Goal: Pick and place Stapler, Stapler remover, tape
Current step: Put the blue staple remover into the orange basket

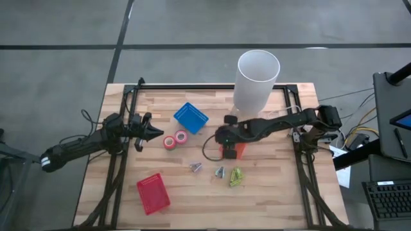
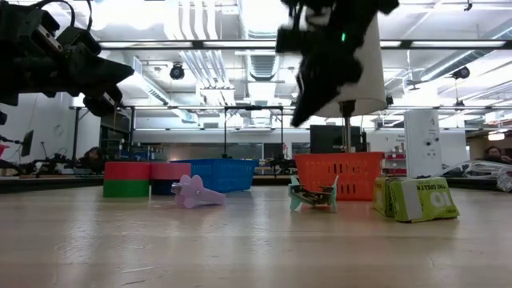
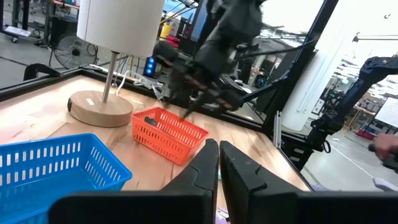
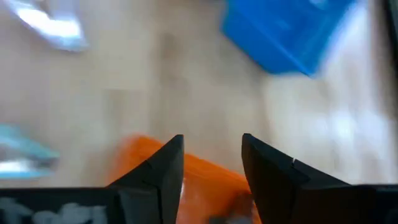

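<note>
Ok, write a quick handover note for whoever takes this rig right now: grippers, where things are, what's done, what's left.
Right gripper: open, above the orange basket at mid-table; something dark lies inside it.
Left gripper: shut, empty, hovering beside the tape rolls.
Blue basket behind the tape, red basket at the front left.
Small items and a green box lie loose on the table.
Left: tape and loose pieces not yet placed.
</note>
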Tool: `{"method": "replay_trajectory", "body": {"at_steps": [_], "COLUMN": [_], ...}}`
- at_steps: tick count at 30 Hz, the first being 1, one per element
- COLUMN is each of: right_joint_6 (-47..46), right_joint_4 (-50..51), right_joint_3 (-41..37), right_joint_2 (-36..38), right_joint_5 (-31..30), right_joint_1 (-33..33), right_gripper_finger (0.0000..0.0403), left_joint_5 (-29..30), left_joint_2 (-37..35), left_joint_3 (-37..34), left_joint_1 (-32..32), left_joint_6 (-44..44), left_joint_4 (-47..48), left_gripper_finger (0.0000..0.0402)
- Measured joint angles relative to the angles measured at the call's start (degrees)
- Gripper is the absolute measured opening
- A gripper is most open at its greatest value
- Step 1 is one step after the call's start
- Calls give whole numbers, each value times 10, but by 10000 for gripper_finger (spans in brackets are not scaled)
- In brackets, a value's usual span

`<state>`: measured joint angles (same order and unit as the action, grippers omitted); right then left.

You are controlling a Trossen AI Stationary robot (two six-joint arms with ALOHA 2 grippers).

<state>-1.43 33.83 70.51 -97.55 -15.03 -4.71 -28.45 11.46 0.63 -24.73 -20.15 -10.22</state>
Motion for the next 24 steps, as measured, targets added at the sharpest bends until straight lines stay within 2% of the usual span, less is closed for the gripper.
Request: {"method": "replay_trajectory", "body": {"at_steps": [4, 7, 14, 24], "right_joint_6": [20, 84, 115, 164], "right_joint_4": [-1, 0, -17, -139], "right_joint_3": [15, 8, -18, -85], "right_joint_2": [-4, -8, -9, -9], "right_joint_5": [87, 138, 136, 134], "right_joint_1": [-42, -74, -127, -142], "right_gripper_finger": [143, 137, 123, 96], "left_joint_5": [0, 0, 0, 0], "left_joint_2": [0, 0, 0, 0], "left_joint_3": [0, 0, 0, 0], "left_joint_1": [0, 0, 0, 0], "left_joint_6": [0, 0, 0, 0], "left_joint_4": [0, 0, 1, 0], "left_gripper_finger": [20, 18, 21, 21]}}
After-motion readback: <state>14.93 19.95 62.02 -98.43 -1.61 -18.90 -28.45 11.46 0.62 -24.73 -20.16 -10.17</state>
